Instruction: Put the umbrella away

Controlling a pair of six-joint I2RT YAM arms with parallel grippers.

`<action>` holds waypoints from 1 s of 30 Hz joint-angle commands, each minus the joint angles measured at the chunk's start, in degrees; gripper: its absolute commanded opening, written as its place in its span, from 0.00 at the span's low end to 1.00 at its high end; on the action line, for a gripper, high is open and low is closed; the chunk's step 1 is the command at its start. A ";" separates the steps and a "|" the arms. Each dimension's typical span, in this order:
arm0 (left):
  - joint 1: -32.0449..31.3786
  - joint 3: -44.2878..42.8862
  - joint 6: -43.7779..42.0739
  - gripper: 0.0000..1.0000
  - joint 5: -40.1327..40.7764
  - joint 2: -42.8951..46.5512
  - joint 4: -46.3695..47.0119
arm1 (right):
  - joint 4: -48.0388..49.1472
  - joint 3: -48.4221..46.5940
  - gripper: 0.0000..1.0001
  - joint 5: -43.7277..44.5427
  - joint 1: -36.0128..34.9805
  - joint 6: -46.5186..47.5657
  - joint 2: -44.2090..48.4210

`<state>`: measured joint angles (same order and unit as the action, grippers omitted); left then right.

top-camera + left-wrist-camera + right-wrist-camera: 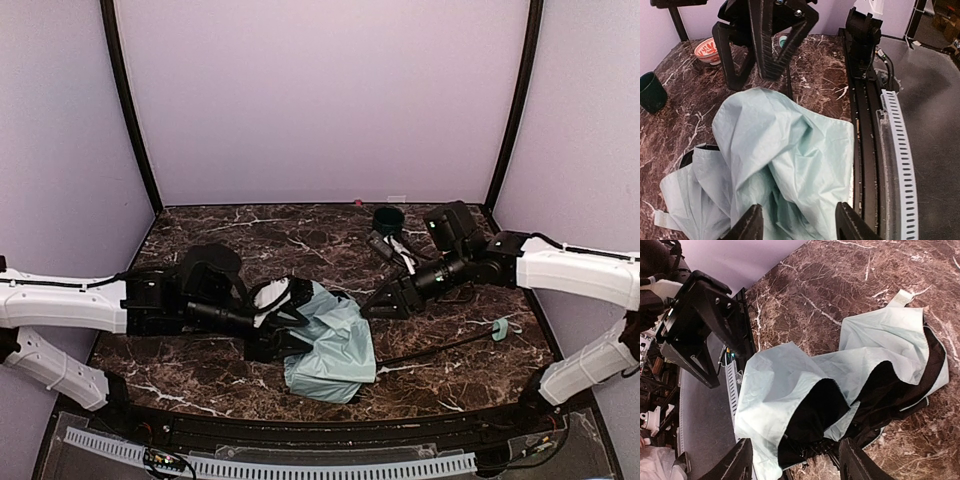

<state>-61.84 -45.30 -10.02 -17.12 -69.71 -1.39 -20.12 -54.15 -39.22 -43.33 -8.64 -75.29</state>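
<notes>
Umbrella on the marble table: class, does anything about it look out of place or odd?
Yes. The umbrella is a crumpled heap near the front edge of the table: mint fabric bunched unevenly, black underside exposed, not folded tight. Its shaft runs right to the handle, lying far from the heap.

The dark brown marble bench (pixel 200 372) carries a crumpled umbrella (pixel 338 352). Its mint cloth is heaped right under the left tool (pixel 799 222) and reaches beneath the right tool (pixel 796 460), with black lining showing. Its thin black shaft (pixel 432 349) runs past the right tool to a small mint handle (pixel 502 327). A dark green cup (pixel 389 217) and a red-and-white bowl (pixel 707 50) stand beyond the right tool.
</notes>
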 commanded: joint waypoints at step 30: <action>-2.49 7.94 1.02 0.00 3.99 -1.06 4.65 | 8.99 8.14 0.00 -12.64 9.66 -2.60 -4.60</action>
<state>-64.05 -40.40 -9.41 -10.92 -72.47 5.85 -14.44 -47.33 -51.81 -36.16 -10.39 -78.00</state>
